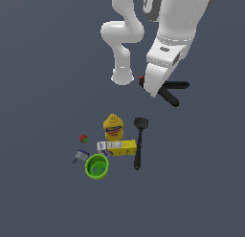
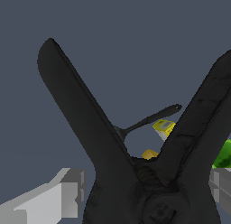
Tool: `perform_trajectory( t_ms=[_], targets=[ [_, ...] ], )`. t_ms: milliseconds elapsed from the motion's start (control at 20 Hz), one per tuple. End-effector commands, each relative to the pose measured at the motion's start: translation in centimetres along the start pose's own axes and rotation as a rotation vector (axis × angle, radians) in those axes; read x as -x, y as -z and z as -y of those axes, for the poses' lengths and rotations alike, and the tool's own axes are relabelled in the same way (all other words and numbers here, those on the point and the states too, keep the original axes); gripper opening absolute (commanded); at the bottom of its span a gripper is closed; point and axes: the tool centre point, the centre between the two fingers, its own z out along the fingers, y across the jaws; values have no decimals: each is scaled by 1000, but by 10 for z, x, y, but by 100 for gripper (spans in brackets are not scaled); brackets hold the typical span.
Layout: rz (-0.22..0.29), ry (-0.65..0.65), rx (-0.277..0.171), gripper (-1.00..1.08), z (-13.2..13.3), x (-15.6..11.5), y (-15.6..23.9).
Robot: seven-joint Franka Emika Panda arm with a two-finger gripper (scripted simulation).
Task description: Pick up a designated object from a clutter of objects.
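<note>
I see the gripper [image 2: 144, 191] jaws closed on the black clamp [image 1: 172, 90], well apart from the spatula [image 1: 139, 140] and the clutter, bare floor around.

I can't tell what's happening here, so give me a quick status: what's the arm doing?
Gripper straddling black clamp, fingers either side; closure unclear. Clamp apart from the clutter. Spatula clear of it.

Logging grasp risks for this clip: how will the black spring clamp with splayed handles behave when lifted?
The black spring clamp looks rigid, so it probably won't flop. Its long splayed handles may make it swing or twist between the grey fingers. Held up in the air, it seems unlikely to roll.
</note>
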Motion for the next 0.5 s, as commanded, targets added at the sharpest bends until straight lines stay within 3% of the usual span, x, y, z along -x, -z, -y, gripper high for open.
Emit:
perform_trajectory(
  t_ms=[0, 450],
  targets=[
    [0, 0, 0, -100, 1, 4, 15],
    [0, -1, 0, -100, 2, 9, 37]
  ],
)
